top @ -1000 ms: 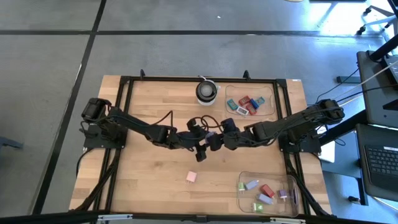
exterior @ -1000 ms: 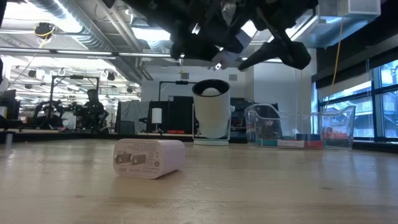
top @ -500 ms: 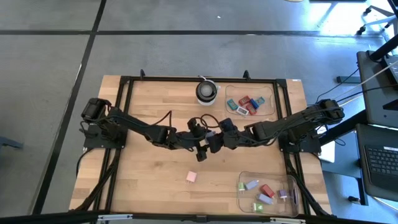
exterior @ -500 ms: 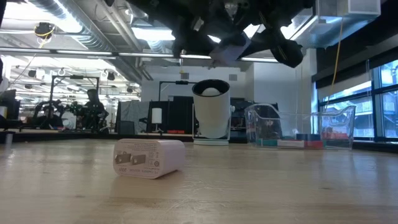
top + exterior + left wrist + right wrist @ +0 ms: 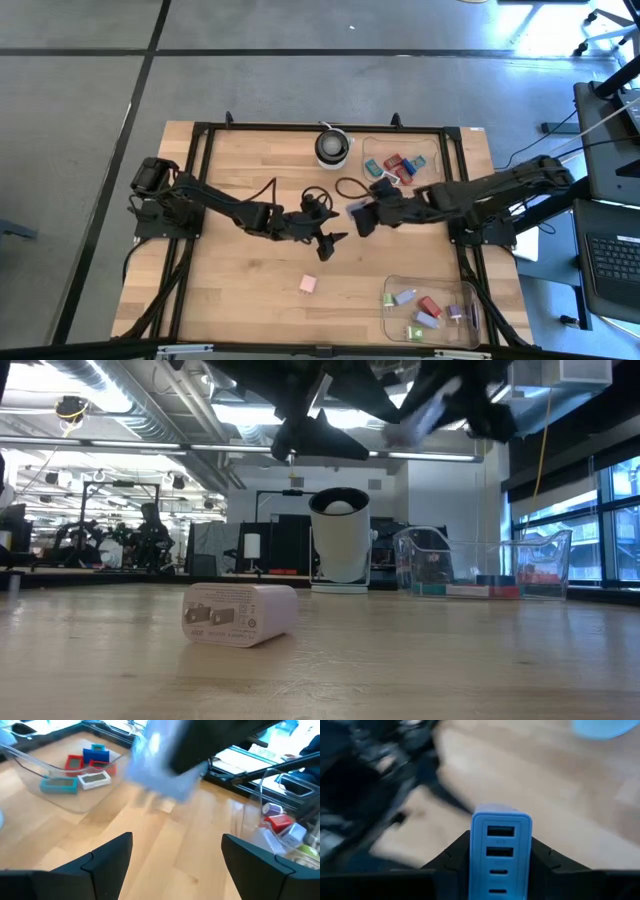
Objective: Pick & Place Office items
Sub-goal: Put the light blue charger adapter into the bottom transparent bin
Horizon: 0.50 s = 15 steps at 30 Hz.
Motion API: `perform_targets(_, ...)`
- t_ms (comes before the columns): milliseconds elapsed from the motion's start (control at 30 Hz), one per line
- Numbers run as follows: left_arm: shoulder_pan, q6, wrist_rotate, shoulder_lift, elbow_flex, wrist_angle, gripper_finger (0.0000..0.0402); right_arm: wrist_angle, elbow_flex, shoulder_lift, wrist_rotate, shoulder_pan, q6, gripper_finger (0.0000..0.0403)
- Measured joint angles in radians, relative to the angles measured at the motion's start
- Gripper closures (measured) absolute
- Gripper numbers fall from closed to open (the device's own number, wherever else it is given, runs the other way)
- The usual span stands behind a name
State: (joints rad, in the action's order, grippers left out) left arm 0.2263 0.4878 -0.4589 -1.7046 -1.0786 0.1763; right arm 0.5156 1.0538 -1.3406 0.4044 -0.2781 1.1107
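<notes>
My right gripper [image 5: 357, 215] hangs over the table's middle, shut on a light-blue charger block [image 5: 501, 845]. That block shows blurred in the left wrist view [image 5: 162, 767] and the low view [image 5: 422, 415]. My left gripper [image 5: 332, 242] is open and empty just left of and nearer than it; its fingers [image 5: 115, 852] stand wide apart. A pink block [image 5: 308, 285] lies on its side on the wood, also seen in the low view [image 5: 240, 614]. More coloured blocks lie in the far tray [image 5: 403, 168] and the near tray [image 5: 430, 308]. My right gripper pinches the light-blue block by its two opposite side faces [image 5: 475, 851] between both fingers [image 5: 452, 857]. The face with the ports [image 5: 500, 840] is turned toward the wrist camera. The fingers come slanting down from the table's right. The block is lifted clear of the table.
A round white-and-black object [image 5: 332, 147] stands near the far edge, left of the far tray. A black cable loop [image 5: 348, 188] lies near the grippers. A black frame [image 5: 200, 190] borders the table. Bare wood [image 5: 240, 290] lies around the pink block.
The two grippers met at the light-blue block over the table's middle. My right gripper has since drawn away toward the table's right and far edges, carrying the block. My left gripper has stayed in place and no longer touches it.
</notes>
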Motion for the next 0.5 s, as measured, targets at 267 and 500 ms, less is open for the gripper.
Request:
perform_targets(267,0.0,0.0,0.017,0.0,0.0,0.0,0.01,-0.11,0.0,0.139,0.002,-0.123,0.001,0.0283)
perform_targets(500,-0.001,-0.003,-0.028,0.0,0.0,0.0,0.0102,-0.379,0.001,0.209,0.163,-0.25,-0.159,0.0282)
